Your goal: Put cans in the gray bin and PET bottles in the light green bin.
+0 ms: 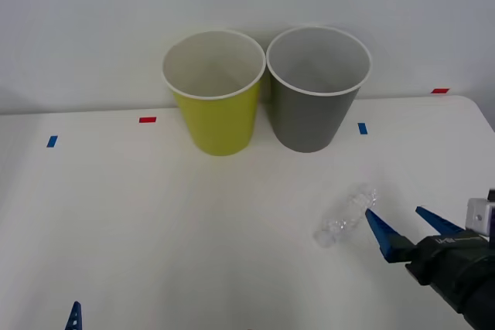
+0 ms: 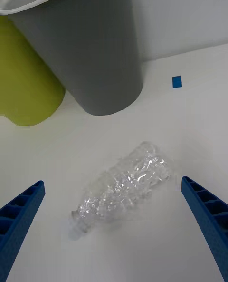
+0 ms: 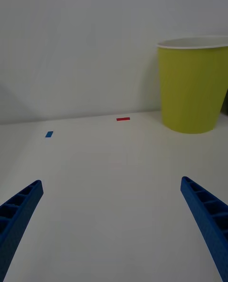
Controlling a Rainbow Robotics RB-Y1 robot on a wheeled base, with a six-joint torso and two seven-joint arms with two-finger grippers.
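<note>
Reaching in from the near right corner of the white table (image 1: 155, 222), the right gripper (image 1: 404, 222) is holding its blue fingers (image 2: 19, 215) spread wide with nothing between them but air. Just beyond the fingertips the PET bottle (image 1: 346, 217) is lying on its side on the tabletop, its crumpled clear walls glinting; in the right wrist view the bottle (image 2: 123, 187) is sitting in the gap between the two fingers, touching neither, with its neck end nearer the camera and its base pointing to the back right, past the bins. At the near left edge the left gripper (image 3: 111, 229) is hovering high over bare table, its fingers also wide apart and gripping nothing. Farther back, the light green bin (image 1: 214, 92) and the gray bin (image 1: 316, 88) are standing upright side by side against the wall, rims almost touching, the green one on the left. Small blue and red tape marks (image 1: 147, 120) are dotting the table around them.
</note>
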